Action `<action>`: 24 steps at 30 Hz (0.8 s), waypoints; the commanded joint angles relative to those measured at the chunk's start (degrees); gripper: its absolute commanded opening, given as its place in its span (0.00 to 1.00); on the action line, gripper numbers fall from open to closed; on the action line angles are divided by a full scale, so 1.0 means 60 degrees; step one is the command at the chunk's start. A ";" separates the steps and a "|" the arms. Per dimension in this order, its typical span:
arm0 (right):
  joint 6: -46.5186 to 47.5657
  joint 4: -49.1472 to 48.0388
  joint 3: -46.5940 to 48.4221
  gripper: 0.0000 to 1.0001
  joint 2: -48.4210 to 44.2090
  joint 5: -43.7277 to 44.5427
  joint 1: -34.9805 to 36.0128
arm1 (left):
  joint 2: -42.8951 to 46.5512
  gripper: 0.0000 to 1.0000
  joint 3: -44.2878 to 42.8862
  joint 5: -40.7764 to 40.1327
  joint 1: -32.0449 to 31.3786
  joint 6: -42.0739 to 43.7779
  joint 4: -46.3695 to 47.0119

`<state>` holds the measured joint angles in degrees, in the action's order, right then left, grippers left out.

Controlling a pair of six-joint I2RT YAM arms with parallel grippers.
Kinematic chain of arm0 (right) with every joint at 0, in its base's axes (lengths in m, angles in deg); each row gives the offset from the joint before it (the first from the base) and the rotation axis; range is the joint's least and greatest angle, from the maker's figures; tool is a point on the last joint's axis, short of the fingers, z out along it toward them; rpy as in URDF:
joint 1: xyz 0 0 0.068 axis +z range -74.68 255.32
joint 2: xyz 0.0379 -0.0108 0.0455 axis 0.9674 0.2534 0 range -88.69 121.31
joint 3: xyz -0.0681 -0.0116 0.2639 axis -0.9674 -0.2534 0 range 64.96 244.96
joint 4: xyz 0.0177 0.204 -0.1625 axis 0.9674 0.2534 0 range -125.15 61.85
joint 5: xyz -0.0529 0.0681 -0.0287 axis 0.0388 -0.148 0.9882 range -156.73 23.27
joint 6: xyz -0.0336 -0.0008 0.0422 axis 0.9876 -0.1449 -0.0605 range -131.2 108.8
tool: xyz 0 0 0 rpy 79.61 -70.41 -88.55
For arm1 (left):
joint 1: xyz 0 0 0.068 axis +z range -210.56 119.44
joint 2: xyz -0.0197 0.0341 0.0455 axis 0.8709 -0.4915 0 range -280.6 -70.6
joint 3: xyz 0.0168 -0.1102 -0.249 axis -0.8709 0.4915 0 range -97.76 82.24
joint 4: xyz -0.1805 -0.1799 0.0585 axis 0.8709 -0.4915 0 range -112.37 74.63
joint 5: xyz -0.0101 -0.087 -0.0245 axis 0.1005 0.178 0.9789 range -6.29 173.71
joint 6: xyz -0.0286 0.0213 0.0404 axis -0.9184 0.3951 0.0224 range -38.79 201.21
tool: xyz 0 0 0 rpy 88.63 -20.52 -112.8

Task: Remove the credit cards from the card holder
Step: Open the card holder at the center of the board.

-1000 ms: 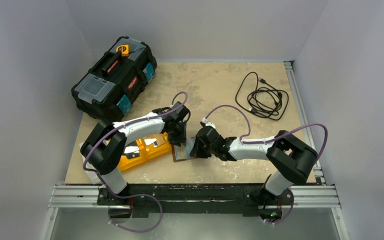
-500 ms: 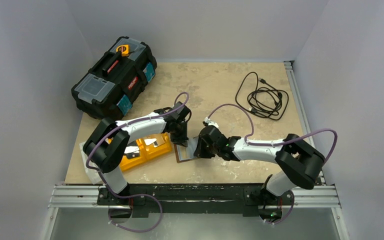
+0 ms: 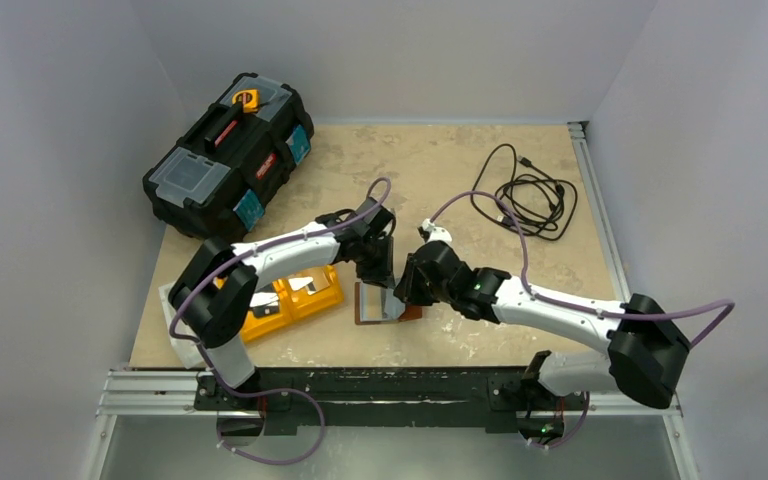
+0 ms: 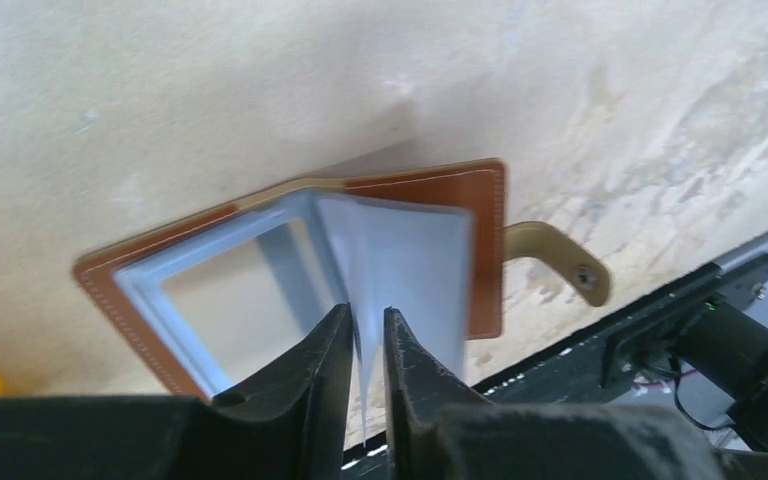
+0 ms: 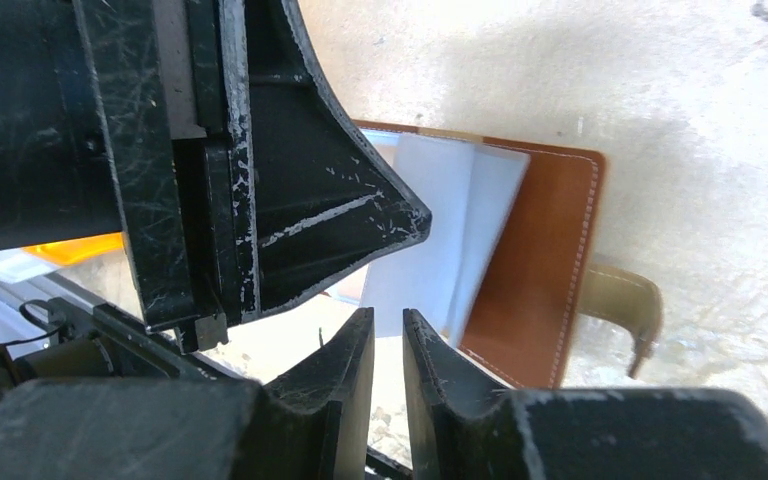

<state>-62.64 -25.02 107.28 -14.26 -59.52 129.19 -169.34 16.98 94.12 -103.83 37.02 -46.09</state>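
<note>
The card holder (image 3: 378,305) lies open on the counter (image 3: 430,170) near its front edge, just right of the orange tray (image 3: 295,300). Its brown border faces up around the pale grey-blue inside, and its tab (image 4: 560,260) sticks out on the side away from the tray. A thin pale leaf (image 4: 400,270) stands up from the fold. Whether it is a card or a sleeve cannot be told.

The left fingers (image 4: 325,370) are slightly apart around the near edge of that leaf, which runs down into the narrow slit between them. The right fingers (image 5: 345,370) are drawn close together with only a slim gap, their tips just beside the leaf's free edge. Whether they pinch it cannot be told. The 2 arms meet over the holder, almost touching.

A black toolbox (image 3: 228,155) sits at the far left corner. A coiled black cable (image 3: 525,195) lies at the far right, well apart from the holder.
</note>
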 commanded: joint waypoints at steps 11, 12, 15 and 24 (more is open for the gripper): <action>0.0019 0.1491 -0.0148 0.19 -0.1709 0.1128 -0.0048 | -0.1555 0.39 -0.1183 0.1244 -0.0484 -0.0757 0.1126; 0.0063 0.1415 -0.0178 0.19 -0.1692 0.1050 -0.0048 | -0.1696 0.39 -0.1213 0.1283 -0.0482 -0.0796 0.1153; 0.0120 0.0909 -0.0311 0.19 -0.1587 0.0709 -0.0026 | -0.1980 0.40 -0.1238 0.1337 -0.0480 -0.0869 0.1208; -0.0093 -0.1012 -0.1074 0.14 -0.0639 -0.0045 -0.0027 | -0.1874 0.41 -0.1339 0.1194 -0.0486 -0.0718 0.0909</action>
<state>-62.57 -23.38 103.39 -19.70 -57.40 129.19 -181.14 11.15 101.51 -106.45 32.32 -40.30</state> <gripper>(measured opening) 0.153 0.408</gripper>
